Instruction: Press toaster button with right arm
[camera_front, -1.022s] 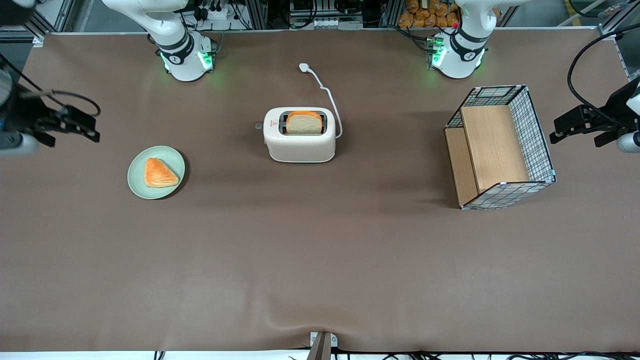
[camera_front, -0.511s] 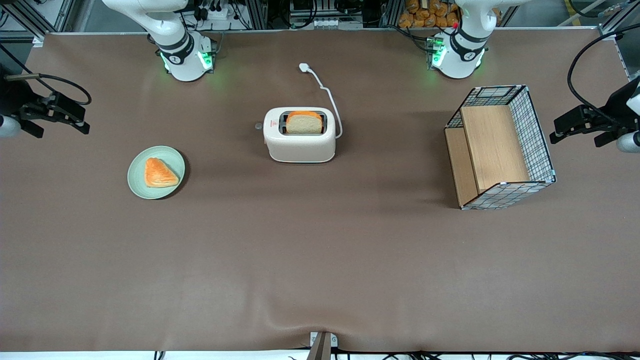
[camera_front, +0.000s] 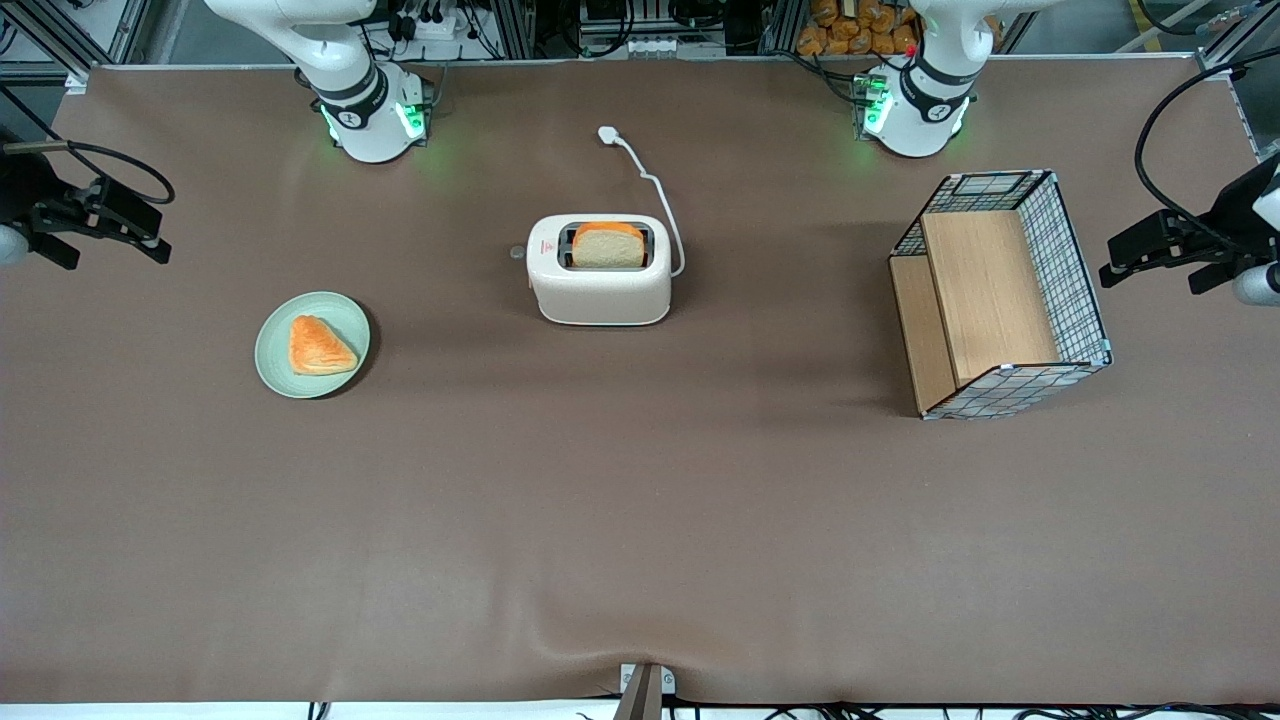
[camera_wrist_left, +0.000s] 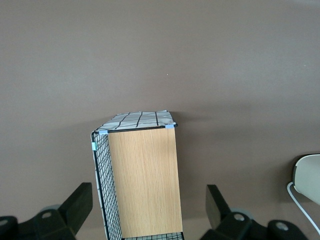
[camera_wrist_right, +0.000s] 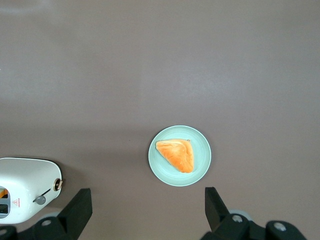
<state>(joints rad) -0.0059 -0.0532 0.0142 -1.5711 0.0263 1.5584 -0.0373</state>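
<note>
The toaster button (camera_front: 517, 252), a small round grey knob, juts from the short end of the toaster (camera_front: 600, 272), a smooth cream rounded box centre-frame holding a bread slice (camera_front: 607, 246). The hand (camera_front: 95, 222), released with fingers spread, hangs at the frame's left edge, above a pale green plate (camera_front: 312, 344).

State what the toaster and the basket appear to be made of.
Toaster: likely smooth cream plastic, with soft sheen and rounded moulded corners. Basket: thin dark wire grid walls around light wood-grain panels, probably wood or laminate. The end effector hangs open, toward the working arm's end of the table.
</note>
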